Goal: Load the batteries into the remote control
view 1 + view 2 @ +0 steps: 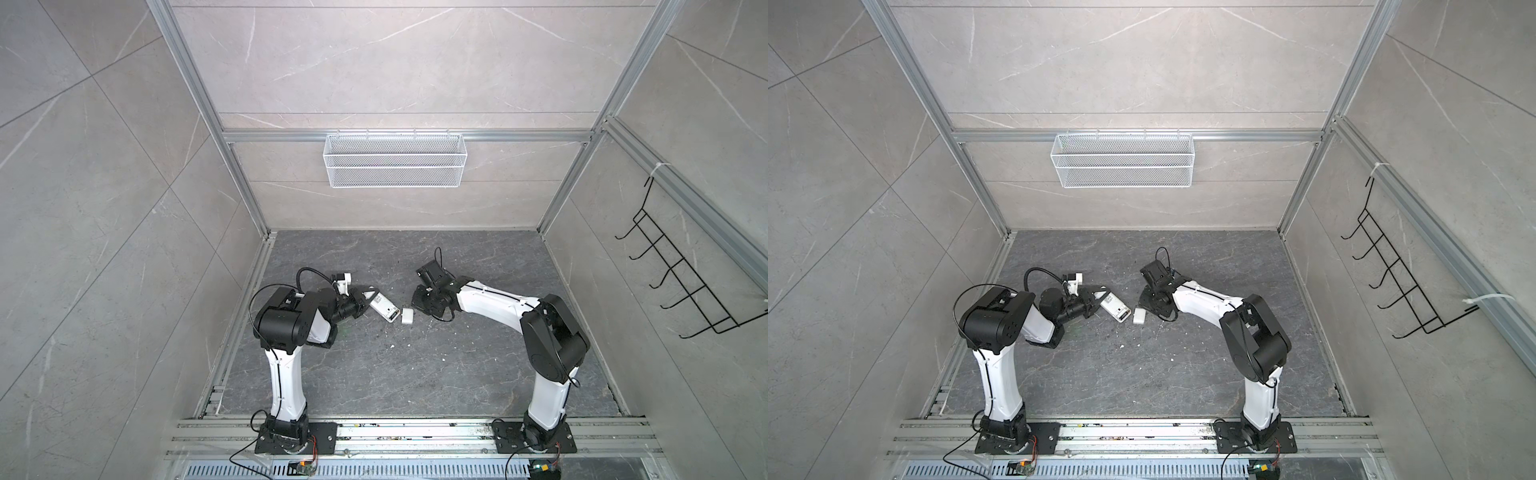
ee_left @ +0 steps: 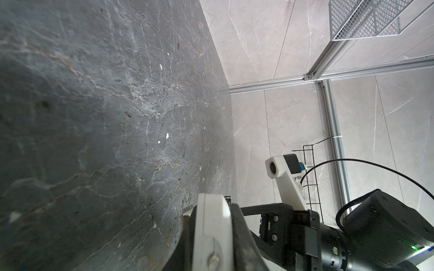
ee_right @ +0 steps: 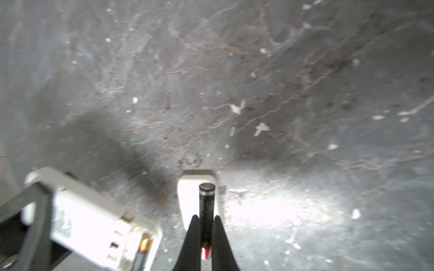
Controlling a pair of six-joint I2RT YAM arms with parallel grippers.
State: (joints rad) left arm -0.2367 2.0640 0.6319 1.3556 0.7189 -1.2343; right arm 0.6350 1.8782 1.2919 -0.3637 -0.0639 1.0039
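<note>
Right pincer clamps a battery between its tips; left pincer grips the remote control.

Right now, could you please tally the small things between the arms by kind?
Remote: 1
Cover: 1
Battery: 1, in the right hand; a dark shape in the remote's open end may be another, too blurred to tell
Total: 3
</note>
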